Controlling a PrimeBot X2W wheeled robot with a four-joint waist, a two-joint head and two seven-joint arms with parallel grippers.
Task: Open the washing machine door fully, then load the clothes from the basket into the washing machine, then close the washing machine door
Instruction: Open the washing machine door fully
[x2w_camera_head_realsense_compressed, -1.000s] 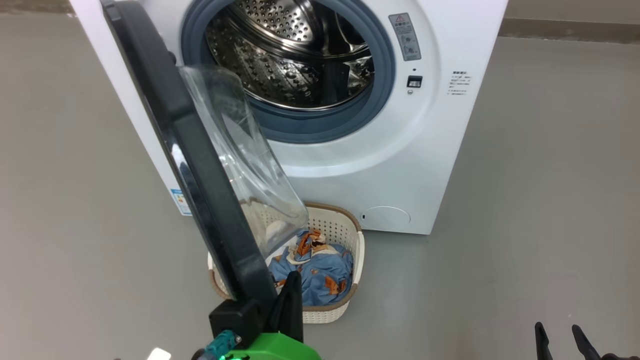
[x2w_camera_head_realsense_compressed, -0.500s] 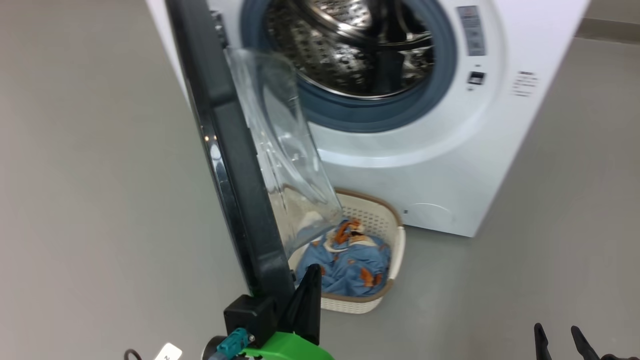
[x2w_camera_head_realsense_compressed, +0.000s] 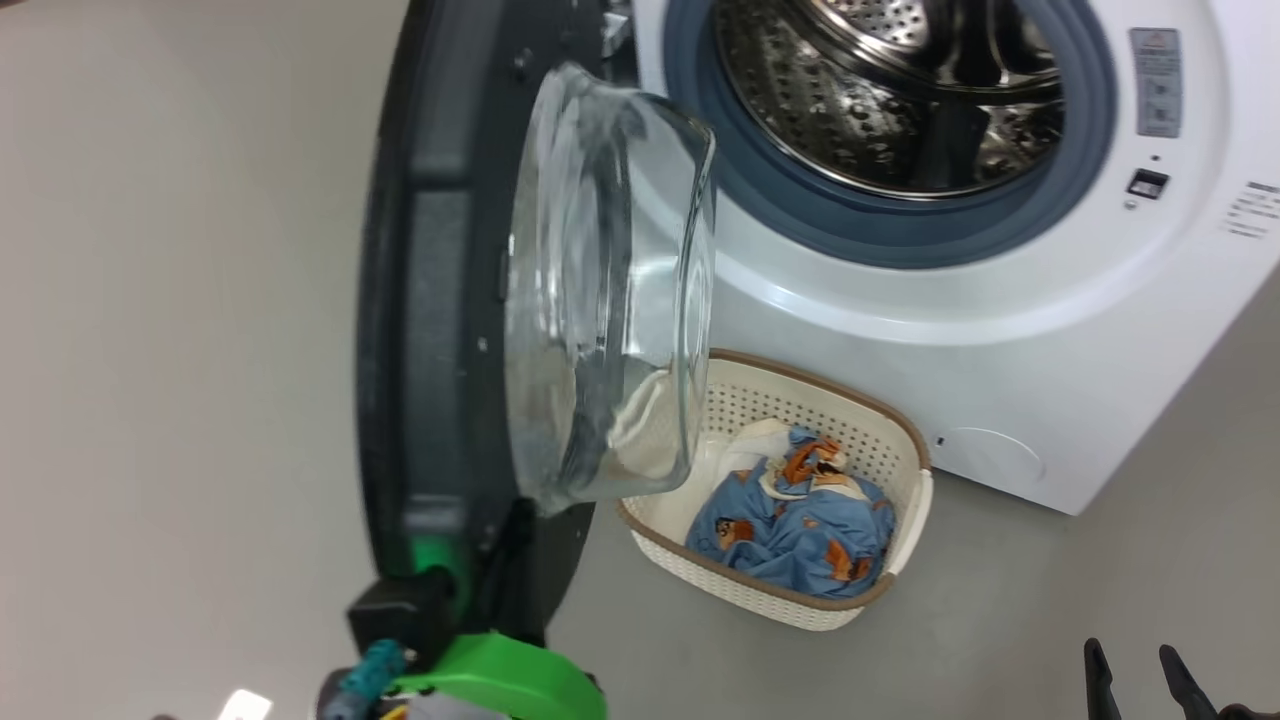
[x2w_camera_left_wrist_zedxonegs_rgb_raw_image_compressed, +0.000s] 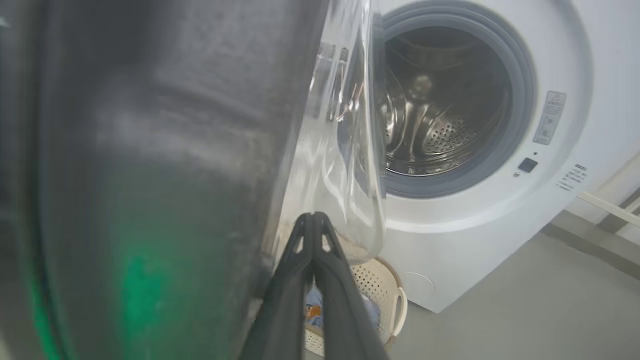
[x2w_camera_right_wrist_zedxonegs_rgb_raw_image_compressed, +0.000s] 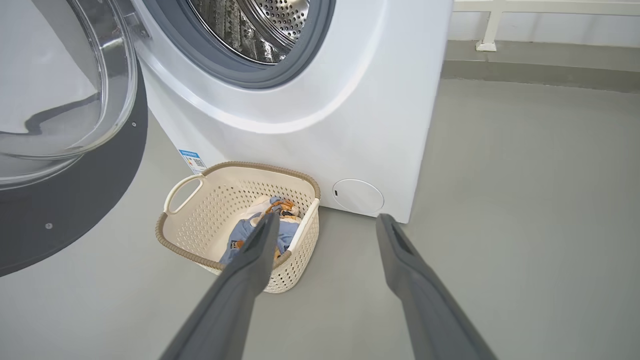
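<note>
The washing machine (x2w_camera_head_realsense_compressed: 960, 310) stands with its steel drum (x2w_camera_head_realsense_compressed: 890, 90) exposed. The washing machine door (x2w_camera_head_realsense_compressed: 425, 300) hangs open at the left, its black rim and clear glass bowl (x2w_camera_head_realsense_compressed: 600, 290) turned toward me. My left gripper (x2w_camera_head_realsense_compressed: 518, 540) is shut with nothing in it, its fingers pressed together against the door's lower inner edge, beside the glass bowl (x2w_camera_left_wrist_zedxonegs_rgb_raw_image_compressed: 350, 150); its tips (x2w_camera_left_wrist_zedxonegs_rgb_raw_image_compressed: 313, 217) meet in the left wrist view. The basket (x2w_camera_head_realsense_compressed: 905, 440) sits on the floor before the machine, with the clothes (x2w_camera_head_realsense_compressed: 800, 515) inside. My right gripper (x2w_camera_right_wrist_zedxonegs_rgb_raw_image_compressed: 327, 220) is open above the floor near the basket (x2w_camera_right_wrist_zedxonegs_rgb_raw_image_compressed: 235, 167).
Grey floor (x2w_camera_head_realsense_compressed: 180, 350) spreads to the left of the door and to the right of the machine. A round service flap (x2w_camera_right_wrist_zedxonegs_rgb_raw_image_compressed: 357, 195) and a blue label (x2w_camera_right_wrist_zedxonegs_rgb_raw_image_compressed: 192, 159) mark the machine's lower front. A white rail (x2w_camera_right_wrist_zedxonegs_rgb_raw_image_compressed: 500, 10) runs along the far wall.
The head camera has shifted. The door has swung wider from the machine, its inner face now showing, with my shut left gripper staying at its lower edge. The right gripper has moved.
</note>
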